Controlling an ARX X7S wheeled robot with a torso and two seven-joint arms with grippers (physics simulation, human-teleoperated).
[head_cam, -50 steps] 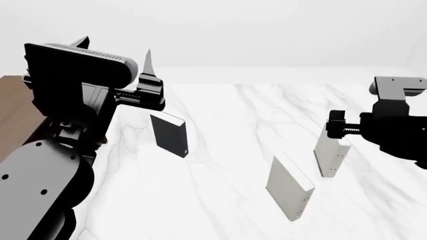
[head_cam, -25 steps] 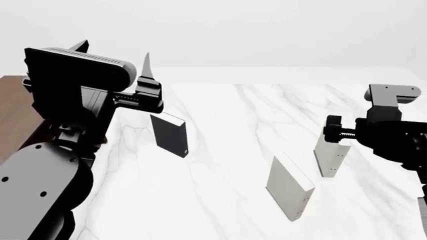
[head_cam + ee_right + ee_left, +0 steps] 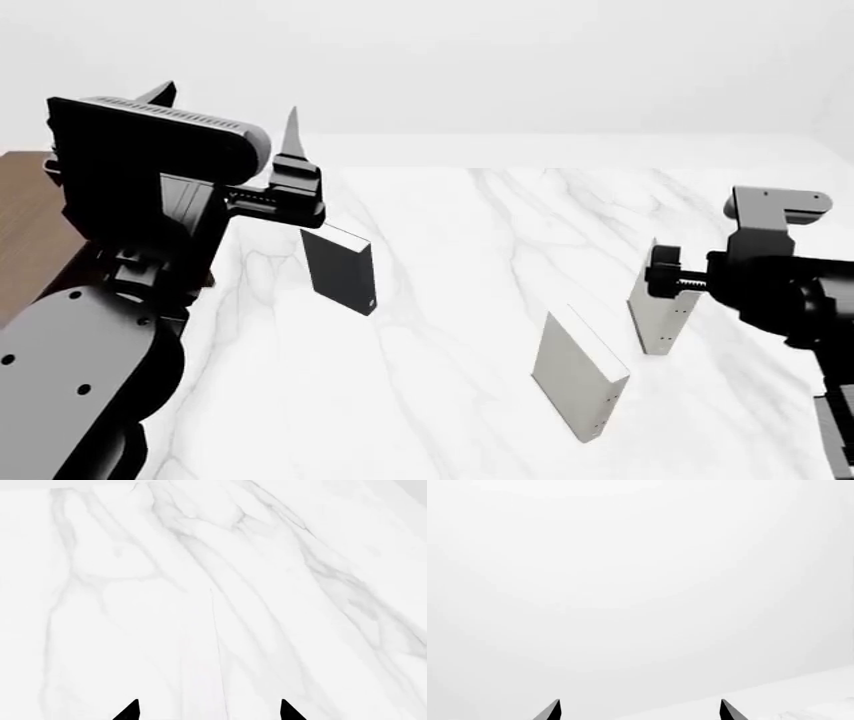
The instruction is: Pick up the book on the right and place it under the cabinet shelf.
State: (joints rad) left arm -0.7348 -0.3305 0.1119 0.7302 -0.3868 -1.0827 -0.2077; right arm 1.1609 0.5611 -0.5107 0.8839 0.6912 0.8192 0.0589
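Note:
The off-white book (image 3: pixel 659 318) stands on edge at the right of the marble table (image 3: pixel 467 240). My right gripper (image 3: pixel 663 270) hangs just over its top edge. In the right wrist view this gripper (image 3: pixel 209 711) is open, with the book's pale top edge (image 3: pixel 200 680) running between the two fingertips, untouched. The dark brown cabinet (image 3: pixel 24 225) shows only as a wooden strip at the far left, mostly hidden by my left arm. My left gripper (image 3: pixel 224 100) is raised, open and empty; in its wrist view (image 3: pixel 639 711) it faces a blank wall.
A black book (image 3: pixel 340 270) stands left of centre, just below the left gripper. A slightly darker grey book (image 3: pixel 581 375) stands in front of and left of the off-white one, close to it. The table's far edge (image 3: pixel 561 167) meets a plain wall.
My right gripper has moved down and to the left, closer over the off-white book's top. The left arm has barely shifted. The books have not moved.

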